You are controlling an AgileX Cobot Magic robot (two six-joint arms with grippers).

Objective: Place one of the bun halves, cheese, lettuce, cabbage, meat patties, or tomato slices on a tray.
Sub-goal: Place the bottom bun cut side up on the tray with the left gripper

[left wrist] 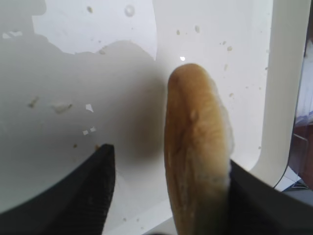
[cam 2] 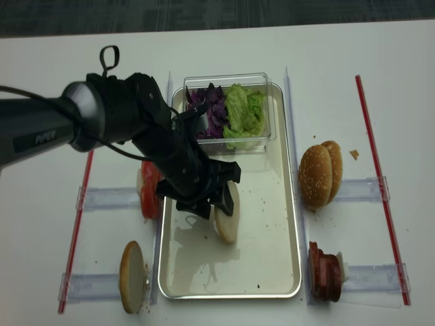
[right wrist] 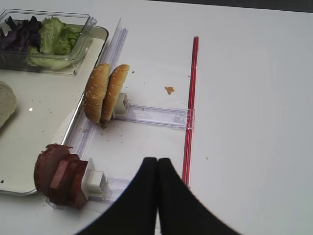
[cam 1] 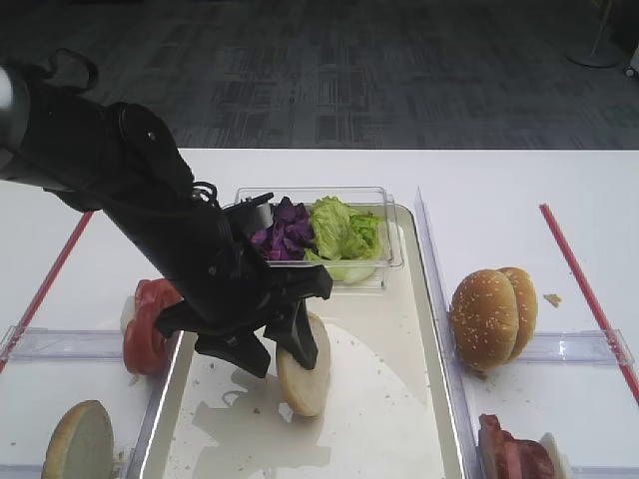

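Close against the left wrist camera, a pale bun half (left wrist: 195,156) stands on edge on the tray (left wrist: 98,107), between the parted fingers of the left gripper (cam 1: 285,349), touching the right one only. Right gripper (right wrist: 157,169), at lower centre, is half open and empty over the desk (right wrist: 244,98).

Tray (cam 2: 289,204): silvery metal, glossy floor (scuffed, crumb-flecked). Tub (cam 2: 268,85): clear plastic. Bun half (left wrist: 195,156): matt tan crust. Table (right wrist: 254,73): smooth white.

Two high views share the tray (cam 2: 289,224); wrist views close, left perhaps downward
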